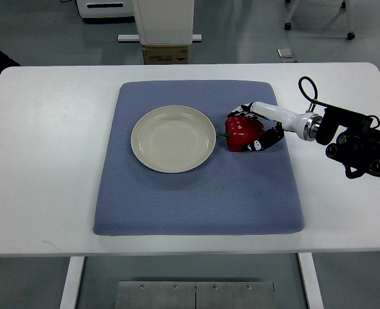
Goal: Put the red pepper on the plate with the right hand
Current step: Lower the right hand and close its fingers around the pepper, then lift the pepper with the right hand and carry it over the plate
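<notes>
A red pepper [243, 132] with a green stem lies on the blue mat [196, 193], just right of a cream plate [173, 138] that has nothing on it. My right hand [254, 131] comes in from the right edge and its white and black fingers [267, 139] curl around the pepper's right side, above and below it. The pepper still rests on the mat. The left arm is out of view.
The mat lies in the middle of a white table [42, 161]. A black cable loop [308, 87] stands up from my right forearm. A white equipment base and a cardboard box [165, 54] sit beyond the table's far edge.
</notes>
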You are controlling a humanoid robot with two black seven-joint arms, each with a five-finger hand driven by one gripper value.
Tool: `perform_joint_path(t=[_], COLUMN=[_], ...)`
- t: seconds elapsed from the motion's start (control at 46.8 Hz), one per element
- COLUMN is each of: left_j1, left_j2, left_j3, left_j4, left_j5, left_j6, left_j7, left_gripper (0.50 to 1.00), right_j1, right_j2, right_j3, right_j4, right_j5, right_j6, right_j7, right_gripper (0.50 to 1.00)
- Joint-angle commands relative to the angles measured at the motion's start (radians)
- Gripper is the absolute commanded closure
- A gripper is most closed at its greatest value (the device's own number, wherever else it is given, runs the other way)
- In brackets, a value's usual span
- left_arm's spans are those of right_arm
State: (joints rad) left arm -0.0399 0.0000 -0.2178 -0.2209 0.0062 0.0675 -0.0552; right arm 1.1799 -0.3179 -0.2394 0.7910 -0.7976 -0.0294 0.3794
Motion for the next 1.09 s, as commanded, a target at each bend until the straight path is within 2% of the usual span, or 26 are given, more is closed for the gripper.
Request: perform_joint_path(t=[0.0,0.15,0.278,0.513,0.855,1.069], left_j1=[0.0,0.0,0.0,0.0,0.0,0.0], left_j2=[0.0,0.0,0.0,0.0,0.0,0.0], left_j3=[0.0,0.0,0.0,0.0,0.0,0.0], left_j4=[0.0,0.0,0.0,0.0,0.0,0.0], left_j5=[0.0,0.0,0.0,0.0,0.0,0.0], left_j6=[0.0,0.0,0.0,0.0,0.0,0.0], left_j7=[0.0,0.0,0.0,0.0,0.0,0.0], left_gripper=[0.5,0.5,0.5,0.5,0.5,0.5], right_j1=[0.001,0.006,0.033,0.112,0.175,0.172], right_j2=[0.0,0.002,-0.001,0.005,0.157,0.244], right_j3=[0.0,0.003,0.026,0.072,0.118,0.135], right_j4=[-0.009,-0.021,-0.018,-0.004,0.048,0.051], right_j5=[0.0,0.001,0.012,0.015,0.014,0.012], right_j6=[0.0,0.0,0.0,0.006,0.036,0.039], right_j7=[-0.005,-0.013,-0.059,-0.1,-0.201,-0.218], right_gripper=[1.0,1.0,1.0,1.0,1.0,1.0])
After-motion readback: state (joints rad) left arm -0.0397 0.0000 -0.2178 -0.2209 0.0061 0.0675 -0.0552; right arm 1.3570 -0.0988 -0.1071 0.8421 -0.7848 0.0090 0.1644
